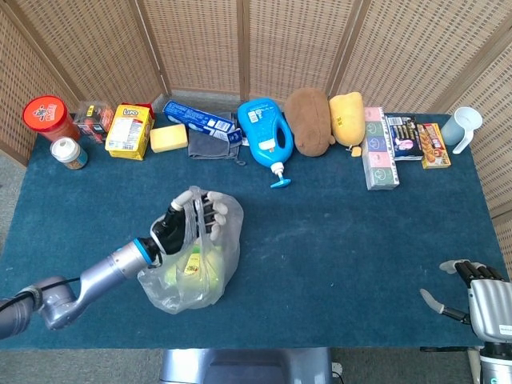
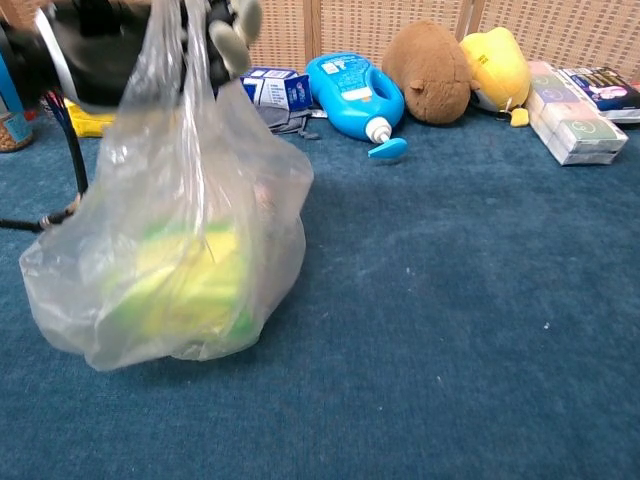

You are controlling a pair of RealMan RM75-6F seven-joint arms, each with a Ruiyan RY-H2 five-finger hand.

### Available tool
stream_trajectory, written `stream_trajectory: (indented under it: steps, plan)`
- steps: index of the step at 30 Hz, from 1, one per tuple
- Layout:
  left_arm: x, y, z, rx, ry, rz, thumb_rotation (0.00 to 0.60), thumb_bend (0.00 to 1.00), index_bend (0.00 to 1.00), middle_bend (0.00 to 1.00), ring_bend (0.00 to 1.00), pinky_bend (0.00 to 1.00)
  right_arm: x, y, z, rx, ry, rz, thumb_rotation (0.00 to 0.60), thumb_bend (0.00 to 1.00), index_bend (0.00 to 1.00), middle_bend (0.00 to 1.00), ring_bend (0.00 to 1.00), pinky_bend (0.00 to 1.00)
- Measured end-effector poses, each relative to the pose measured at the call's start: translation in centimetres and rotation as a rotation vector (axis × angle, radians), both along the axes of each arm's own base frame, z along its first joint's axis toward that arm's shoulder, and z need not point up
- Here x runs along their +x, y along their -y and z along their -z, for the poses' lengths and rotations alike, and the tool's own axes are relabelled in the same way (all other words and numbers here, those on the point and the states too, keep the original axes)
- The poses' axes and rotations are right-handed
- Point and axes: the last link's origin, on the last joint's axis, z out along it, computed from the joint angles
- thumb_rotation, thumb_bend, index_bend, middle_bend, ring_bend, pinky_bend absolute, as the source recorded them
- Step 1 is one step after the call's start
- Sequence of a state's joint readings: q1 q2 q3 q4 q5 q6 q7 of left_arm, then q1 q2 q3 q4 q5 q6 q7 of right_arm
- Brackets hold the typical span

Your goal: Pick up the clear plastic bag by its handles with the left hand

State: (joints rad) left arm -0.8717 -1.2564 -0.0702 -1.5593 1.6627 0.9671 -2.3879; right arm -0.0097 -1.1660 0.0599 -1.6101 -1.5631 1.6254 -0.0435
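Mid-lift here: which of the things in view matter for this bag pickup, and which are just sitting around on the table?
Job in hand:
- clear plastic bag, yellow-green items inside
- its handles
- left hand, holding them

Lying about:
- right hand, idle at the table edge
- blue detergent bottle
- brown plush
- yellow plush
- red-lidded can
- yellow Lipo box
- white pitcher

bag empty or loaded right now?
Loaded. Through the clear plastic bag, yellow-green items sag at the bottom while it hangs from its handles in the left robot hand. What the items are: cannot tell.
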Motion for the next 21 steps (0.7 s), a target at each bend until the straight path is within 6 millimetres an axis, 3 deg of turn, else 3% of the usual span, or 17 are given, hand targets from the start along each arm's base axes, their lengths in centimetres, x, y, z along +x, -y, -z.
stream_trajectory:
  steps: [5,12,21]
  plan:
    - [0.6,-0.9,-2.8,0.066,-0.006,0.026,0.213,0.52,0.53,0.59,0.62,0.76,0.1,0.1,0.1,0.004,0.005,-0.005,0.165,0.24,0.42,0.47,0.44,0.4]
    - [2.7,-2.3,-5.7,0.17,-0.058,0.022,0.226,0.68,0.58,0.63,0.65,0.78,0.2,0.3,0.4,0.007,0.012,-0.01,0.167,0.25,0.42,0.47,0.44,0.4]
    - [6.8,-3.6,-8.6,0.253,-0.069,0.034,0.282,0.72,0.61,0.66,0.69,0.8,0.1,0.3,0.4,0.003,0.021,-0.008,0.169,0.24,0.43,0.47,0.44,0.4]
